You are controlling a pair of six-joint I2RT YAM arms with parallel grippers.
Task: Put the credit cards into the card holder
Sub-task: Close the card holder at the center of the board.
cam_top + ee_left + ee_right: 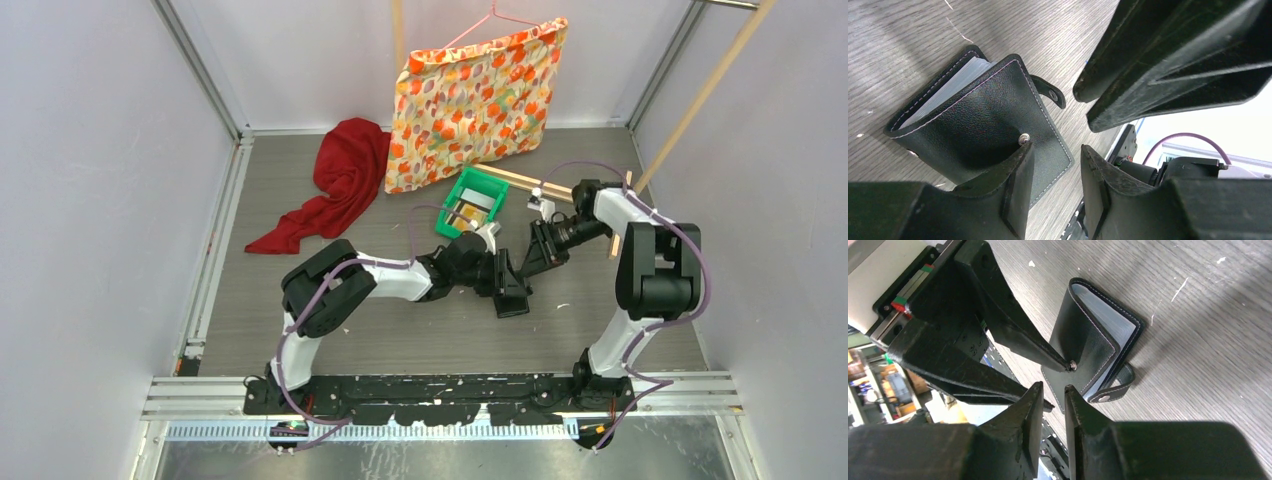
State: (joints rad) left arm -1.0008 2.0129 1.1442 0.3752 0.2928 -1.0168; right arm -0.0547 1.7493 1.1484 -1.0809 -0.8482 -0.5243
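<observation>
The step in hand looks like opening the one card holder point(983, 120), which lies folded near the middle of the desk point(400, 340), its tab point(1050, 92) unsnapped. The left pincer point(1055, 170) is half open and empty, one fingertip on the cover's stud. The right pincer point(1053, 400) shows a narrow gap and holds nothing. Next, the cover needs lifting and pinning back. The cards point(465, 213) sit in the one green tray point(488, 180) toward the far edge, one yellow, the rest uncountable.

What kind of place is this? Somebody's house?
Likely a robot lab's test booth, not a house: the left arm and right arm are bolted to a table boxed in by white walls and metal rails.
</observation>
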